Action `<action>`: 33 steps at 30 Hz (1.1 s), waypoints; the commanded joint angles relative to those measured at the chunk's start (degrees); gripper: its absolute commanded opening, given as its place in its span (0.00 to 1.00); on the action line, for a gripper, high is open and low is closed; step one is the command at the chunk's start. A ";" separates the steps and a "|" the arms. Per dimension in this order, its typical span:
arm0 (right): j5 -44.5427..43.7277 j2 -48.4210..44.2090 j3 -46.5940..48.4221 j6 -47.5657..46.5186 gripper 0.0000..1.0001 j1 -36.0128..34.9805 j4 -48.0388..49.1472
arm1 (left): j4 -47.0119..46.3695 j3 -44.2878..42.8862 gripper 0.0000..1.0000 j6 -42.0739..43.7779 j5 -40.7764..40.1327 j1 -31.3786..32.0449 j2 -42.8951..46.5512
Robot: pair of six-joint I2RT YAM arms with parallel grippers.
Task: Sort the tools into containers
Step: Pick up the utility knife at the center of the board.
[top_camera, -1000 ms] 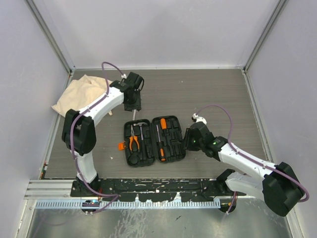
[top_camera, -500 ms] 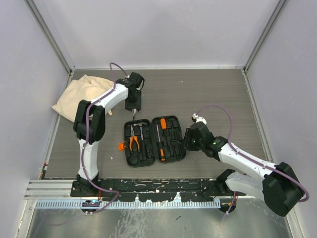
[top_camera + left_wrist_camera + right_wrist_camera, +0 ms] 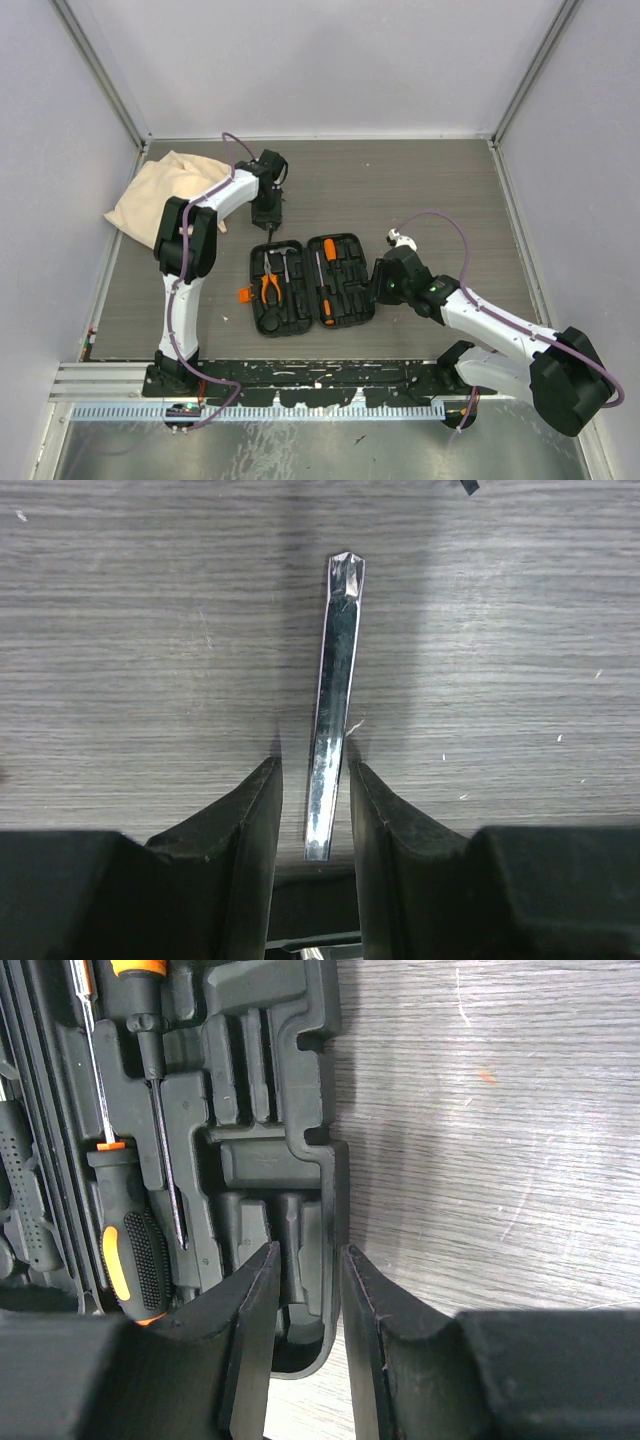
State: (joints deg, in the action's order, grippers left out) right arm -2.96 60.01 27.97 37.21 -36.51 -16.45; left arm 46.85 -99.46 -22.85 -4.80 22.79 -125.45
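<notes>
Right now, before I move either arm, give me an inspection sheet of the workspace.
Surface: table, grey wood grain.
Job's things: case open flat; pliers and screwdriver in it; shaft outside it.
Clutter: cloth back left.
Grippers: left gripper closing on shaft; right gripper shut on case wall.
Cables: purple cables looped along both arms.
Surroundings: walls pale; nothing else seen.

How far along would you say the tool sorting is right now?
Done: pliers and orange-handled screwdrivers already sit in the open tool case. In hand: the left gripper closes on a steel screwdriver shaft on the table beyond the case, while the right gripper clamps the case's right wall. Left: seating that shaft.
</notes>
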 commanded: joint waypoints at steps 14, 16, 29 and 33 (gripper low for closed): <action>0.37 0.30 0.54 0.40 0.36 0.28 1.97 | 1.54 -3.13 0.10 0.76 -1.56 -0.24 -1.74; 0.33 0.16 0.51 0.41 0.36 0.29 1.93 | 1.62 -3.76 0.08 1.10 -1.94 -0.26 -1.23; -0.02 -0.14 0.09 0.54 0.36 0.22 1.77 | 5.42 -9.59 0.09 2.26 -2.28 -0.14 3.69; 0.06 0.16 -0.06 0.52 0.36 0.21 2.09 | 6.28 -4.81 0.08 1.25 -1.30 1.06 8.31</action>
State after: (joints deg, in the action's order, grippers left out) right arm -2.83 60.38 27.94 37.41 -36.51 -16.32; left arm 51.03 -106.76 -21.50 -6.63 22.92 -125.40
